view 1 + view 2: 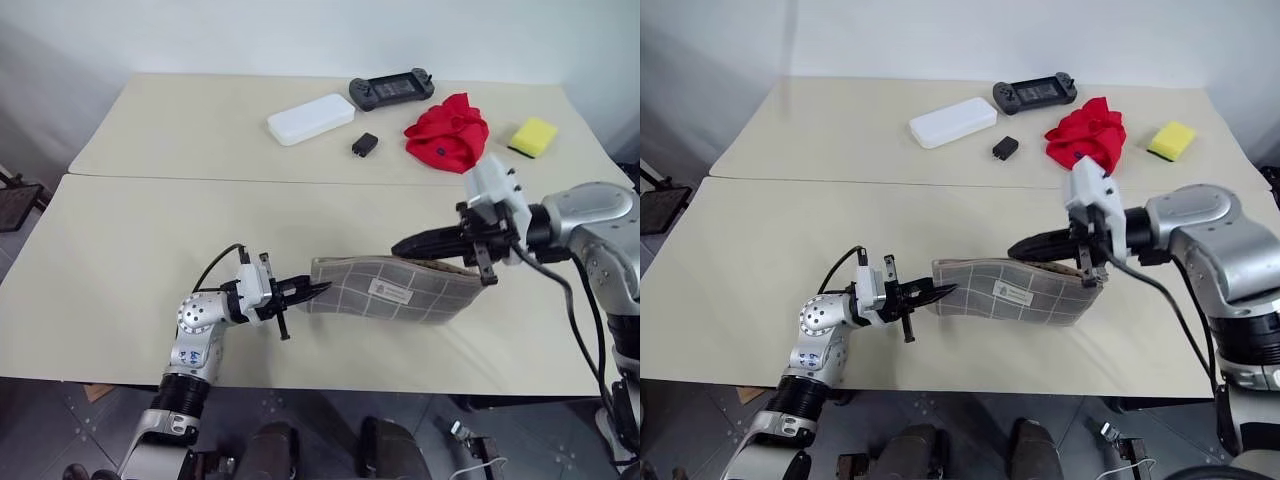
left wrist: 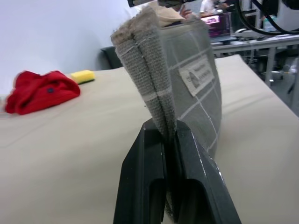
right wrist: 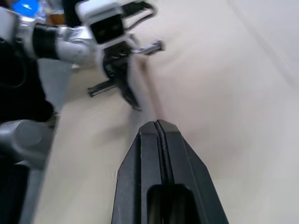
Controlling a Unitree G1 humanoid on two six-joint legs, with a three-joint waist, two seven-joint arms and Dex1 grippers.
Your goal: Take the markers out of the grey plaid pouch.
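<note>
Left wrist view shows our left tool (image 2: 170, 140) clamped on the grey plaid pouch (image 1: 390, 290) corner, lifting that end off the bench (image 1: 120, 260) to steady it. Our right tool (image 1: 402, 245), fingers together, hovers above its mouth.

The pouch (image 1: 390, 292) lies at the lower centre of the frame on the near table (image 1: 120, 290), running left to right. The left gripper (image 1: 318, 290) is at its left end, with that end between the fingers; the right gripper (image 1: 402, 245) is just above its upper edge, reaching in from the right. On the far table (image 1: 180, 120), across the upper frame from left to right: a flat case (image 1: 310, 118), a small block (image 1: 364, 144) below and right of it, a handheld controller (image 1: 391, 88) behind, a crumpled cloth (image 1: 449, 132), then a sponge (image 1: 533, 137) at far right
</note>
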